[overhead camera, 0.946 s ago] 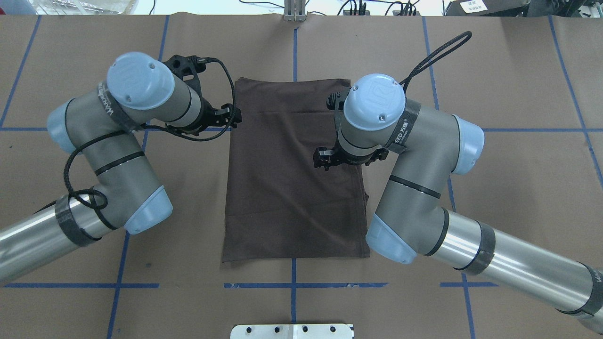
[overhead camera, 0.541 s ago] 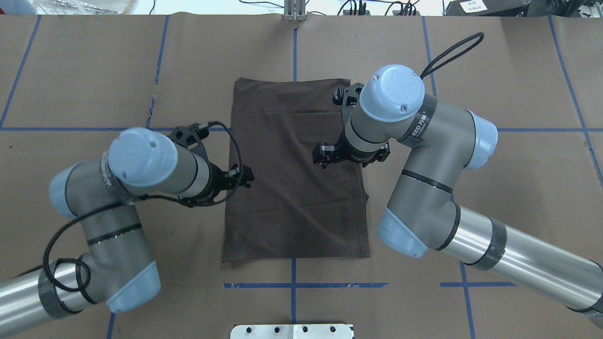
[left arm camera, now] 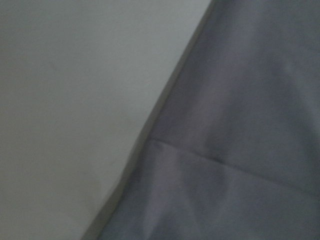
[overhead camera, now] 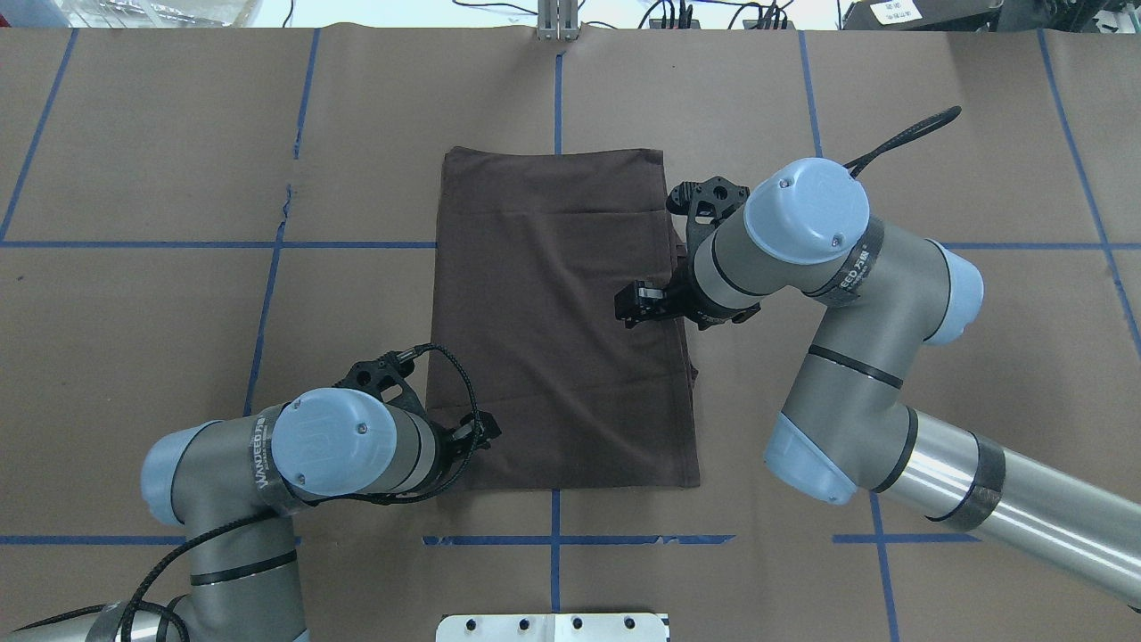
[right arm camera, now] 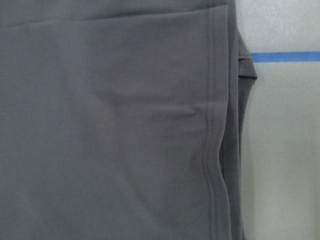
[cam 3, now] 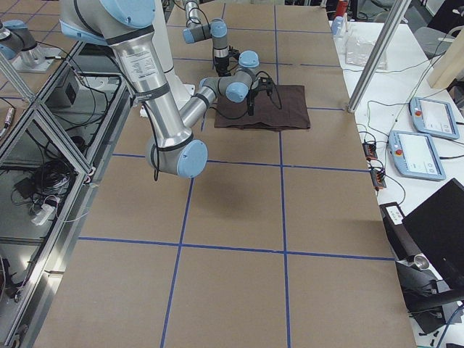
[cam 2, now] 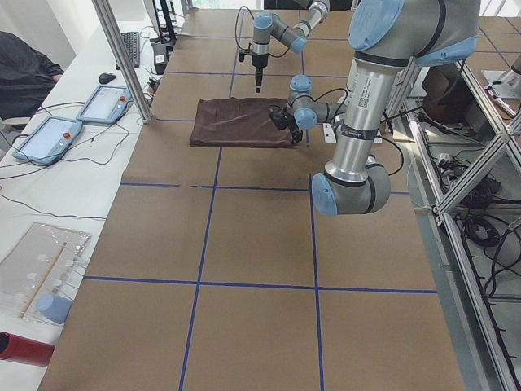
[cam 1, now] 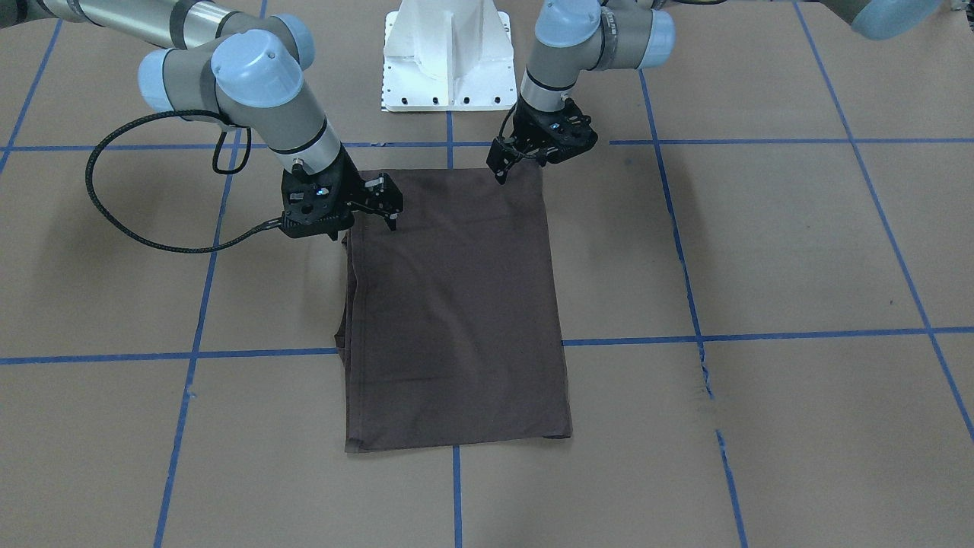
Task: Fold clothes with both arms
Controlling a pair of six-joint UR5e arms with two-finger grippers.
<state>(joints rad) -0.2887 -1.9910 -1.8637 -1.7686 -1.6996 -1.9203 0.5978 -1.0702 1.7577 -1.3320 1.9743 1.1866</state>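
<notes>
The clothes are one dark brown T-shirt, folded into a long flat rectangle in the middle of the table. My left gripper hovers at the shirt's near-left corner, also seen in the front-facing view. It looks open and holds nothing. My right gripper stands over the shirt's right side about halfway along, open, fingers pointing down, with no cloth lifted. The left wrist view shows only the shirt's edge on the table. The right wrist view shows the shirt's stitched hem. No fingers appear in either.
Brown paper with blue tape lines covers the table. The white base pedestal stands just behind the shirt's near edge. Tablets and a red cylinder lie on the side bench beyond the table's far edge.
My left arm swept toward the robot along the shirt's left edge, from the far part to the near-left corner. The right gripper shifted slightly right. The shirt stayed still.
</notes>
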